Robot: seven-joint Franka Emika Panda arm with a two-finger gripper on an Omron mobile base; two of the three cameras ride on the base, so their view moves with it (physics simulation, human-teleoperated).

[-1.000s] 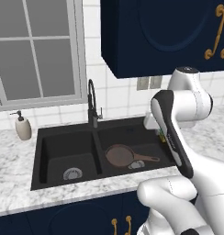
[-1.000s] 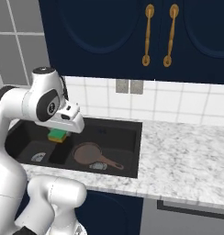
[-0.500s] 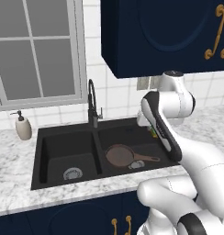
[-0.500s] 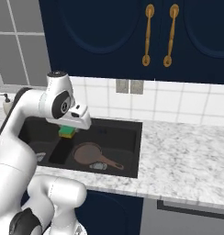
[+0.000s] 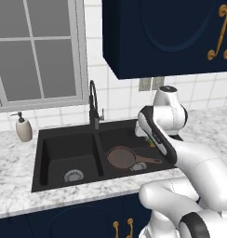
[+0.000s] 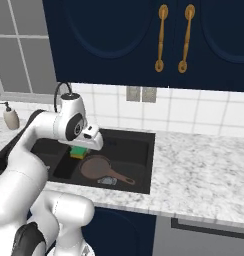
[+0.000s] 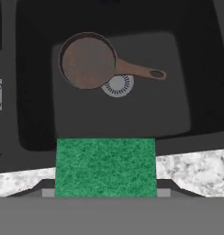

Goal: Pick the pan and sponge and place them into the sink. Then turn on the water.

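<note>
- The white arm's wrist has travelled forward and down over the past second, and the fingers [image 6: 80, 151] now hang over the right basin with the sponge carried along; the base cameras have not shifted.
- Between the fingers sits the small rectangular green sponge with a yellow underside [image 7: 105, 167], clamped at a middling width; in the hand view its green face hides the fingertips, and in the right base view it shows just below the hand [image 6: 79, 152].
- It appears to be held aloft above the basin's near edge rather than resting on anything, probably so it can be let go over open basin floor without landing on the pan.
- The round shallow reddish-brown frying pan with the long thin handle [image 7: 88, 66] already lies flat on the floor of the right basin, its rim overlapping the round silver drain [image 7: 118, 86], handle pointing away from the divider.
- The large matte black double-basin sink [image 5: 66, 136] is sunk into a grey-veined white marble desk [image 6: 204, 170].
- The tall thin black gooseneck faucet [image 5: 93, 104] stands behind the divider, untouched by the arm; turning on the water is not yet done.
- A cream soap dispenser bottle [image 5: 23, 128] stands on the desk left of the sink, below a grey-framed window [image 5: 38, 51].
- Navy cabinets with brass handles [image 6: 162, 37] hang over white wall tiles.
</note>
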